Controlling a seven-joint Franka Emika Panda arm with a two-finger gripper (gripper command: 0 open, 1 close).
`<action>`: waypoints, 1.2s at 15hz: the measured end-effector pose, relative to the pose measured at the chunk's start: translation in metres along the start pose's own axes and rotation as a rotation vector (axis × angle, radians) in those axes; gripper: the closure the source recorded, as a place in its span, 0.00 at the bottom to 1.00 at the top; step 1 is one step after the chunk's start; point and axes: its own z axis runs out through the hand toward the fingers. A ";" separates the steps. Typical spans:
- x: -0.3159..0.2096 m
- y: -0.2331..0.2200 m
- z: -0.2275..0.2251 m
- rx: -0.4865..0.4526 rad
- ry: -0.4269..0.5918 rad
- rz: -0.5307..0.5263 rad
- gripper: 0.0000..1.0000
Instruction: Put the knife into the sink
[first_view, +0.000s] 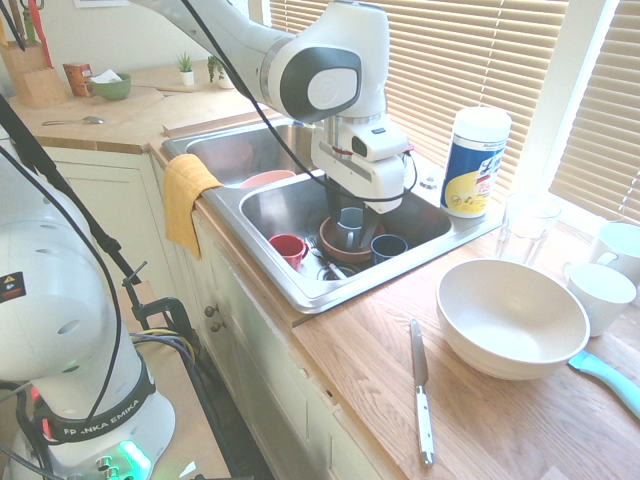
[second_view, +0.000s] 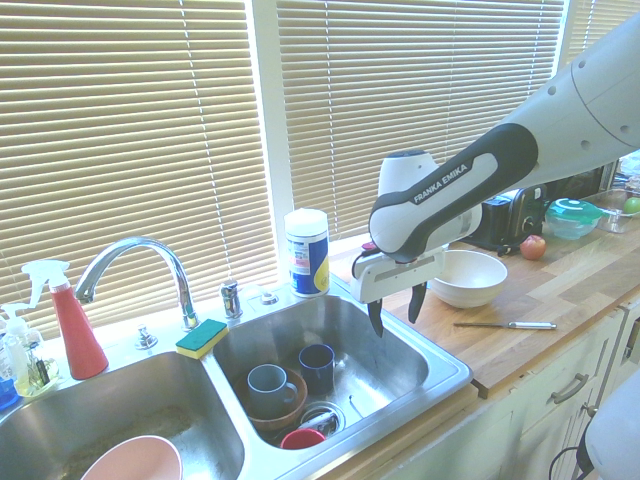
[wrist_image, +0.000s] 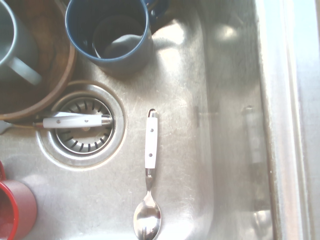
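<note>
Our gripper (second_view: 397, 311) hangs above the sink (second_view: 330, 350), fingers wide apart and holding nothing; our knife (first_view: 421, 392) lies on the wooden tabletop (first_view: 350, 365) beside the white bowl (first_view: 512, 318).

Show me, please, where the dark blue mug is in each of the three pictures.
First exterior view: inside the sink basin, beneath the arm, dark blue mug.
Second exterior view: in the basin, just below picture centre.
Wrist view: at the top, left of centre.
Shared landmark: the red cup, in the same basin.
</note>
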 end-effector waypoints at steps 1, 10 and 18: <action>0.000 0.000 0.000 -0.001 -0.001 0.000 0.00; 0.057 0.106 -0.081 -0.036 0.040 -0.459 0.00; 0.109 0.234 -0.033 -0.072 -0.003 -0.559 0.00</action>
